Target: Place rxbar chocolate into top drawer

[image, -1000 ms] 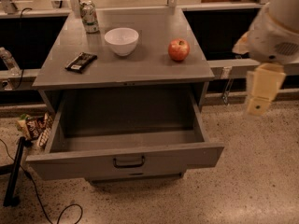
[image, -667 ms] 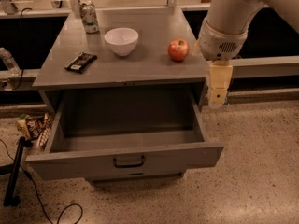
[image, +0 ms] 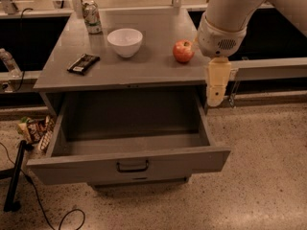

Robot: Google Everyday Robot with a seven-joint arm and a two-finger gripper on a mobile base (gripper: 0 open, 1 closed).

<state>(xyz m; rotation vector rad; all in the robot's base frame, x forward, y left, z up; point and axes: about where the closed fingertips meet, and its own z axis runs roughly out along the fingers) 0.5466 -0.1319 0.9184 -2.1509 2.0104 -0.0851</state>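
The rxbar chocolate (image: 83, 63), a flat black bar with a small white patch, lies on the left of the grey cabinet top (image: 144, 68). The top drawer (image: 129, 164) is pulled open below it and nothing shows inside; its dark pull handle (image: 132, 166) is at the centre of the front panel. My gripper (image: 215, 96) hangs from the white arm at the cabinet's right front corner, above the drawer's right side and far right of the bar. It holds nothing that I can see.
A white bowl (image: 125, 41), a red apple (image: 183, 51) and a drink can (image: 91, 17) stand on the cabinet top. Snack packets (image: 33, 130) lie on the floor at the left by a black stand leg (image: 14, 176) and cable. A rail (image: 268, 68) runs at the right.
The arm has swung left from beyond the cabinet's right side to its right front corner, and the gripper has moved left with it. The bar, the drawer and the other objects have not moved.
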